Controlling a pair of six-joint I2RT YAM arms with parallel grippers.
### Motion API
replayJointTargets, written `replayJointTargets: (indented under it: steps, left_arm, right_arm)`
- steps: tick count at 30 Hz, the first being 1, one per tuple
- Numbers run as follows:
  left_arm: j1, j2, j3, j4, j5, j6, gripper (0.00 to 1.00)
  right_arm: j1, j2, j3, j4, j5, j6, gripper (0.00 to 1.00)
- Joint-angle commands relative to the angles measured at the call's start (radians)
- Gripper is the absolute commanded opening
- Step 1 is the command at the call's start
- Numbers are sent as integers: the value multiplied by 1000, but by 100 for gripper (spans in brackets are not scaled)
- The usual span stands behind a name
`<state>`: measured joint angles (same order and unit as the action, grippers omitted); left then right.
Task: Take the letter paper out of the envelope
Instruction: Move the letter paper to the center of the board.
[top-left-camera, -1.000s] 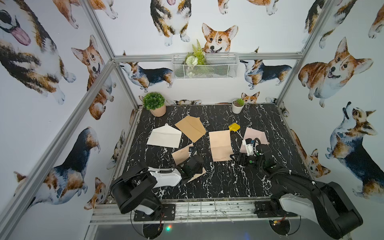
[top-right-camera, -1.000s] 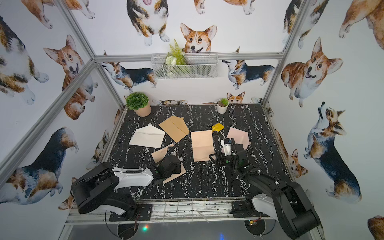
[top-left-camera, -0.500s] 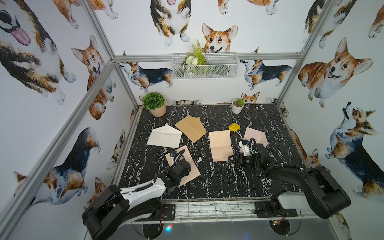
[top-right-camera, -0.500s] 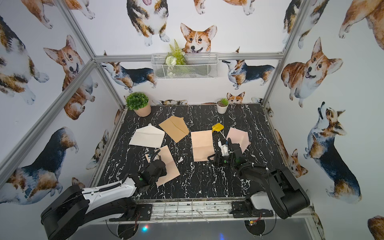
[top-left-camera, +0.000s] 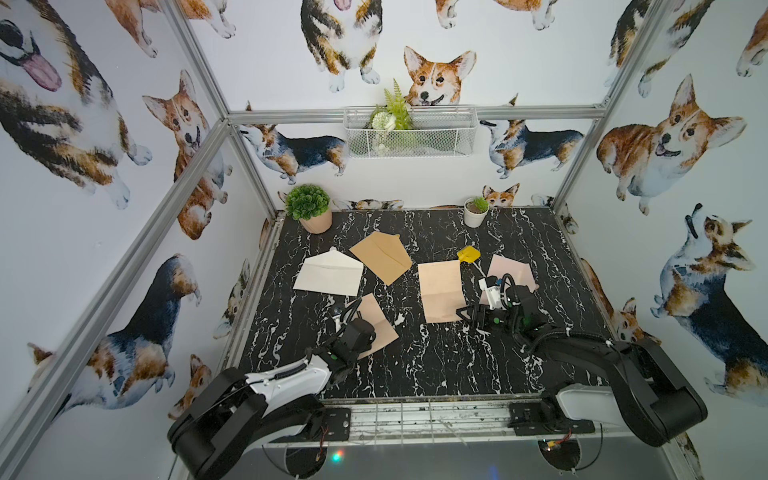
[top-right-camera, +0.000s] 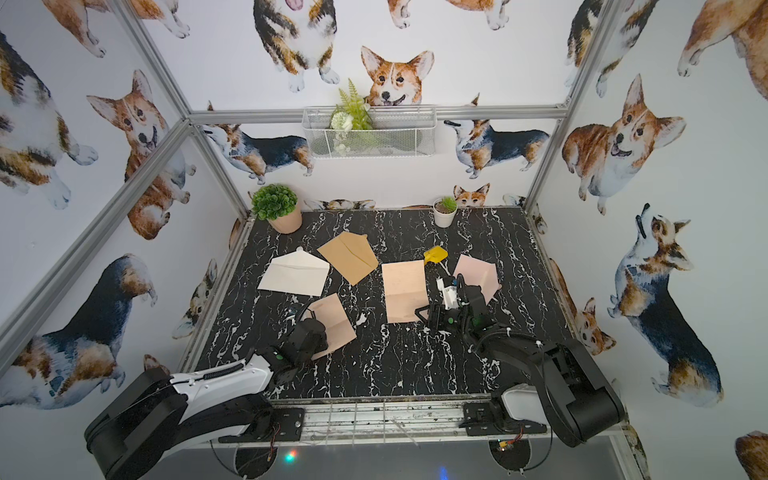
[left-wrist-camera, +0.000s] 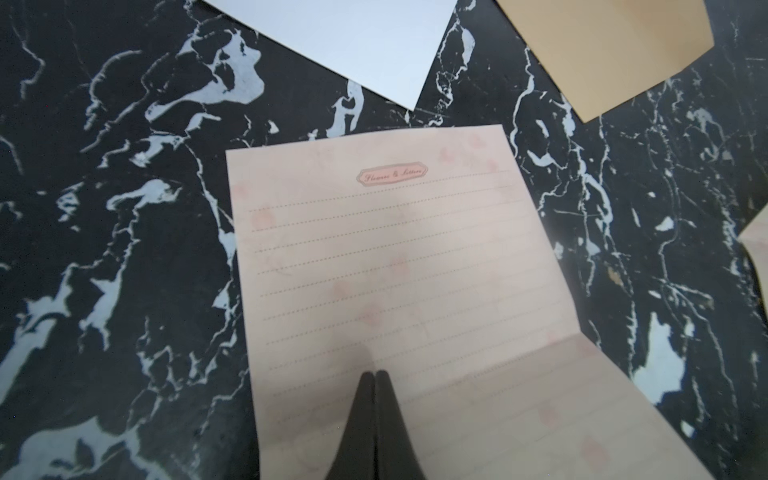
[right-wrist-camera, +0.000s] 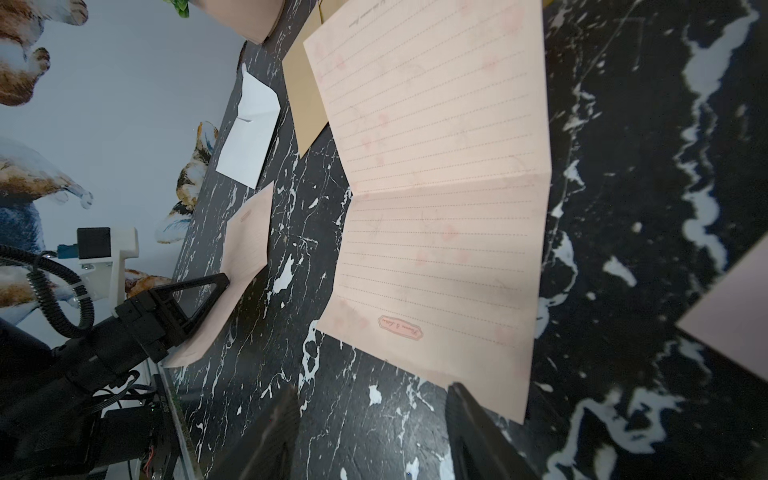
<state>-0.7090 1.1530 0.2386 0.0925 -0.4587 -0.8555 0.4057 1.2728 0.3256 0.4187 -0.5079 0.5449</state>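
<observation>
Unfolded letter paper (top-left-camera: 440, 291) lies outside pink envelope (top-left-camera: 515, 270).

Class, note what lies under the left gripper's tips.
A lined pink letter sheet on the marble table. The shut left gripper hides the strip beneath it; contact cannot be judged.
</observation>
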Motion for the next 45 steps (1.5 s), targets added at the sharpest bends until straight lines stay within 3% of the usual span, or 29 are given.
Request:
replayJointTargets:
  steps: [1,6,10,13,17,22,32,45]
  left_arm:
    - [-1,15,42,-45,22,16,0]
    - [-7,23,118,-93,5,74,0]
    - [-19,79,144,-4,89,90,0]
    - [-68,186,156,110,155,56,0]
    - [-177,375,237,173,141,55,0]
    - [-184,447,243,186,81,36,0]
    - [-117,362,107,199,53,-79,0]
    - [94,28,-37,-16,-24,-128,0]
  right_arm:
    - [1,-15,-6,-13,15,-14,59]
    - [2,-17,-6,-20,17,-17,59]
    - [2,-15,-9,-15,22,-18,59]
    - [1,-4,-16,-2,28,-16,59]
    - [1,-3,-11,-14,4,-17,59]
    - [1,-76,-10,-102,20,-39,59]
    - [1,-213,-33,-168,86,-59,61]
    - [2,-169,-29,-137,47,-43,60]
